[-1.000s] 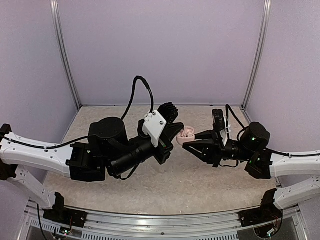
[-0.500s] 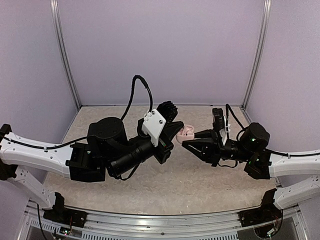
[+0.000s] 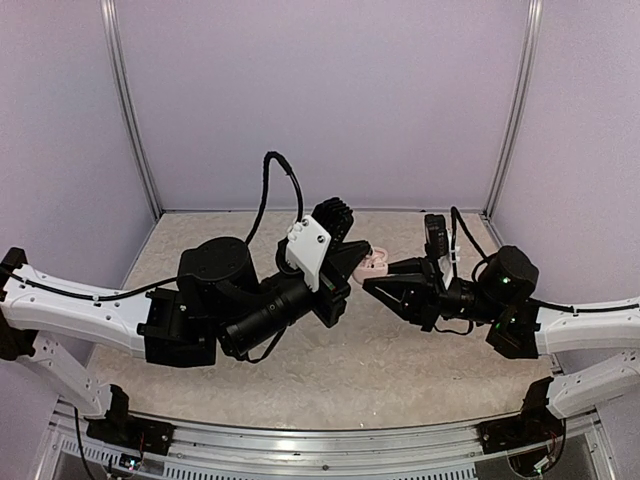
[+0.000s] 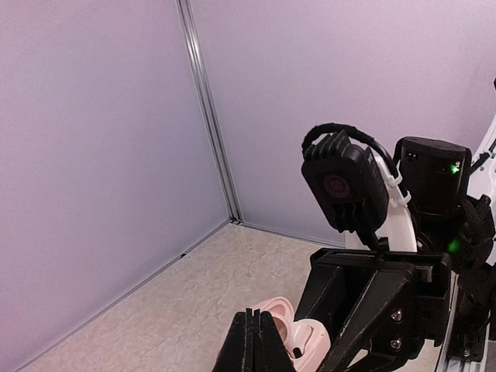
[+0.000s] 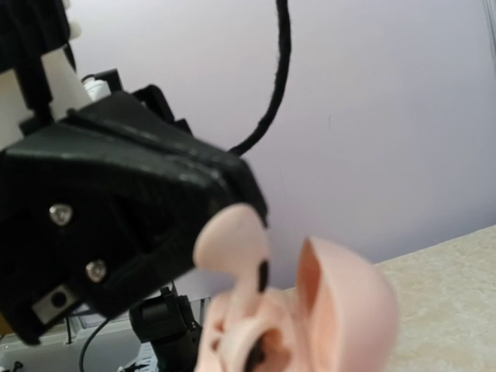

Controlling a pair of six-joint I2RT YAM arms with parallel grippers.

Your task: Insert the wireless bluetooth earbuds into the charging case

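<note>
Left gripper point(image 3: 356, 258): its fingers point(image 4: 246, 345) are pressed together, with only a thin seam between them in the left wrist view; the tips end at the near left end of the charging case point(image 3: 376, 262), and whether they nip its edge cannot be told

Right gripper point(image 3: 375, 277): its fingers are nearly closed, most likely with the charging case between them, the tips pointing towards the left gripper's tips

Charging case: pinkish white and open; it sits right at the left gripper's fingertips, most likely between the fingertips of the right gripper (the two grippers face each other almost tip to tip here)

Lid point(image 5: 349, 302): swung up from the body; from the right wrist it stands on the right side of the case, away from the left gripper's black finger

Earbud point(image 5: 232, 236): one rounded head on a short stem rises above the case body, just beside the lower tip of the left gripper's finger and left of the lid; it is blurred, so how deep it sits in its well cannot be told

Second earbud: cannot be made out for certain

Right arm from the left wrist: its black gripper frame stands directly beyond the case, to the right of the left fingers

Table point(image 3: 300, 370): a speckled beige surface below both grippers

Cable point(image 3: 283, 165): a black loop arching above the left wrist
</note>
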